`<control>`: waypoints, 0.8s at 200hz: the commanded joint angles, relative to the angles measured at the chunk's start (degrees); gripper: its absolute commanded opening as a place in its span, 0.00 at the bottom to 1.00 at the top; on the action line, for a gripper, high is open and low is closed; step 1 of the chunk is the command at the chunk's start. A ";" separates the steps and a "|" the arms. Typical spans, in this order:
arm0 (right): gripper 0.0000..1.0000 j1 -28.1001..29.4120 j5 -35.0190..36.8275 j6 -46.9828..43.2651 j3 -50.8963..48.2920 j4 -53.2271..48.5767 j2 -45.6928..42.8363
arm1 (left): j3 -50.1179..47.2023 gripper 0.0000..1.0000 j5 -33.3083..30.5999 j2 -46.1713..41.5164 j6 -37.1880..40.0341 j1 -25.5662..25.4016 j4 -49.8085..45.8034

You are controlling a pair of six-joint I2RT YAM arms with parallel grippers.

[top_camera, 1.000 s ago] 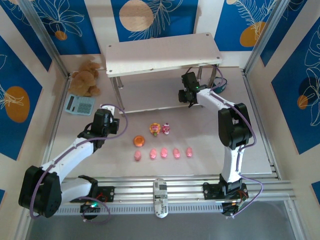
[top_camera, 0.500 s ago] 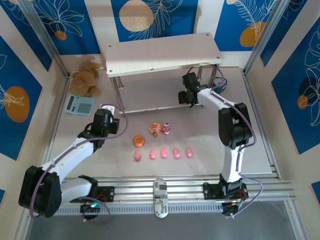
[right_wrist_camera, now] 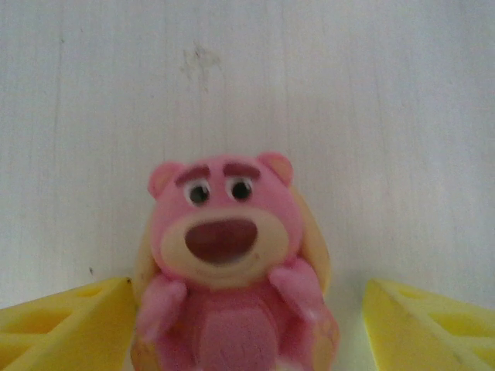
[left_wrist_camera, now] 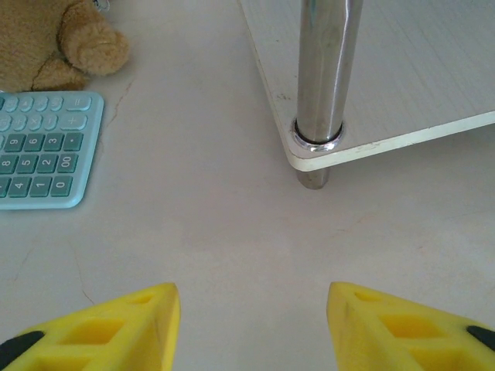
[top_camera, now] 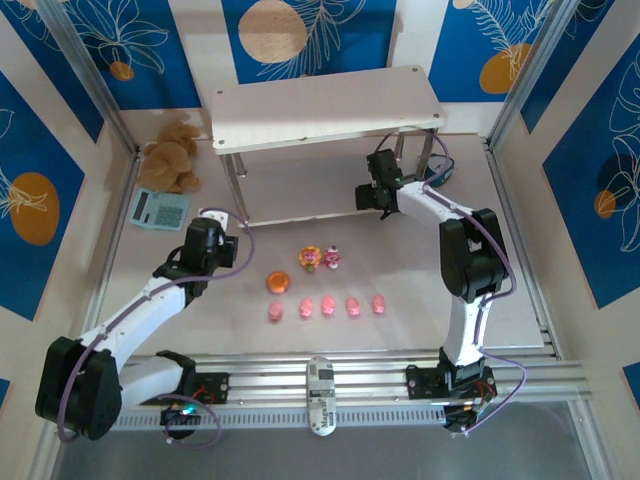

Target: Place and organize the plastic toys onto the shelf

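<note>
Slight rightward shift for right gripper [right_wrist_camera: 247, 282], pink bear figure [right_wrist_camera: 224, 232] between its spread fingers; left gripper [left_wrist_camera: 251, 294] likewise spread.

shelf leg [left_wrist_camera: 319, 73]: shiny metal | board [left_wrist_camera: 418, 69]: matt woodgrain | teddy [left_wrist_camera: 54, 39]: fuzzy plush | pink figure [right_wrist_camera: 232, 263]: smooth plastic

Shelf leg [left_wrist_camera: 319, 77] ahead, calculator [left_wrist_camera: 39, 147] beside.

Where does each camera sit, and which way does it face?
Top external: above, behind the arm bases, looking down at table, shelf, both arms.
Left wrist: low over the table, facing shelf leg and calculator; left gripper at bottom.
Right wrist: close on a pink bear figure inside the right gripper.
Shared: top external and left wrist both show the calculator.
</note>
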 commanded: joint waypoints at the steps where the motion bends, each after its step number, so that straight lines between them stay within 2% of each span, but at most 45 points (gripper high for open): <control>1: 0.77 0.79 2.36 0.98 -3.93 2.04 -6.26 | 0.93 0.53 -0.42 -1.44 0.44 -0.53 -1.78; 31: 0.77 2.67 4.14 2.55 -10.01 0.69 -15.38 | 0.47 0.53 0.43 -1.54 0.23 -0.55 -2.13; 58: 0.77 7.13 4.46 4.36 -15.18 -4.35 -24.68 | -0.31 0.53 1.39 -0.94 -0.67 -0.77 -2.39; 88: 0.74 12.33 -1.20 9.50 -19.91 -10.82 -31.25 | -1.35 0.52 3.16 -0.12 -2.22 -2.93 -1.85; 116: 0.71 16.81 -5.59 14.49 -22.59 -11.80 -31.02 | -0.63 0.52 1.84 2.46 -3.07 -6.55 -1.86; 160: 0.71 21.06 -7.30 16.90 -21.48 -8.24 -23.30 | 0.76 0.52 2.63 3.49 -3.84 -7.06 -1.14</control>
